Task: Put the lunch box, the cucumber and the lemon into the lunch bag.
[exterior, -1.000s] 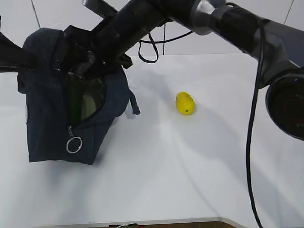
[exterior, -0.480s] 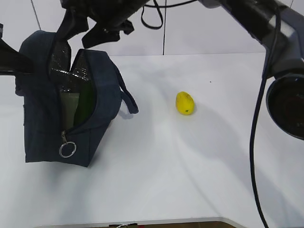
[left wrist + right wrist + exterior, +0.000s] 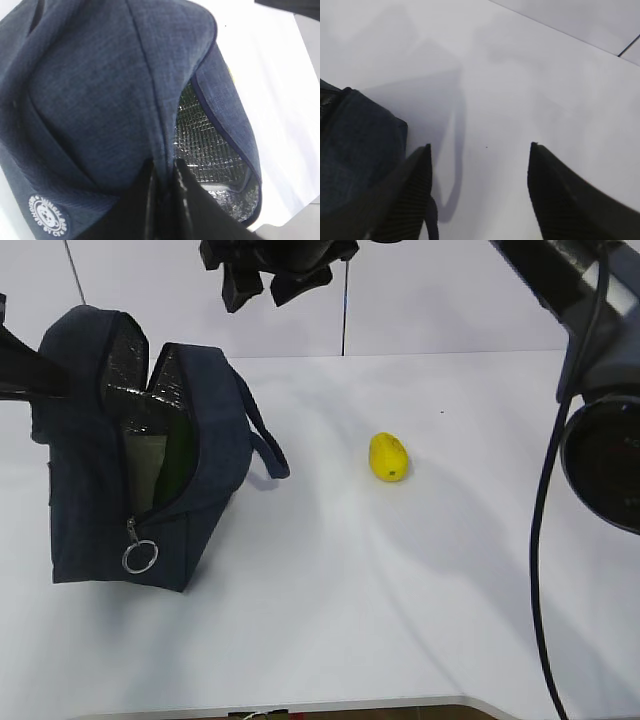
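A dark navy lunch bag is seen unzipped at the frame's left, silver lining exposed. Its fabric edge is pinched by the closed left gripper. At upper centre, the right gripper is held apart, empty

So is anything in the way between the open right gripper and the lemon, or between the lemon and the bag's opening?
Nothing visible. The right gripper hangs open and empty above the table, the lemon lies alone on bare surface, and the stretch between it and the lunch bag is clear. The left gripper pinches the bag's edge, holding its mouth open.
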